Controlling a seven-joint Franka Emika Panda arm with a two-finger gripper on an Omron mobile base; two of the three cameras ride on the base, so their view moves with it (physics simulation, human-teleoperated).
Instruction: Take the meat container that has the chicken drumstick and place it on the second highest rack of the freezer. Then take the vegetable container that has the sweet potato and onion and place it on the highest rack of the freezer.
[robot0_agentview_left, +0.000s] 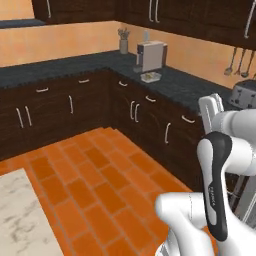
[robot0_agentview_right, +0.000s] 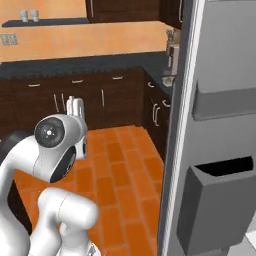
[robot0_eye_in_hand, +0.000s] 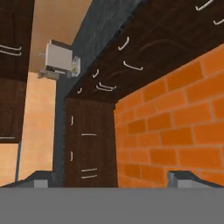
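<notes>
With the freezer (robot0_agentview_right: 220, 125) door open at 3 o'clock, the gripper (robot0_eye_in_hand: 111, 177), fingers apart and empty, carries no container; both placements look undone.

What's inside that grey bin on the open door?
The door bin shows just a dark opening at its top; its front wall hides whatever might sit lower down, so I cannot tell.

Domestic kitchen, dark wooden cabinets (robot0_agentview_left: 75, 107) with pale bar handles, black speckled countertop (robot0_agentview_left: 60, 67), orange brick-pattern floor (robot0_agentview_left: 95, 190), coffee machine (robot0_agentview_left: 151, 56), toaster (robot0_agentview_left: 243, 94), hanging utensils (robot0_agentview_left: 239, 62), open freezer door (robot0_agentview_right: 220, 130).
</notes>
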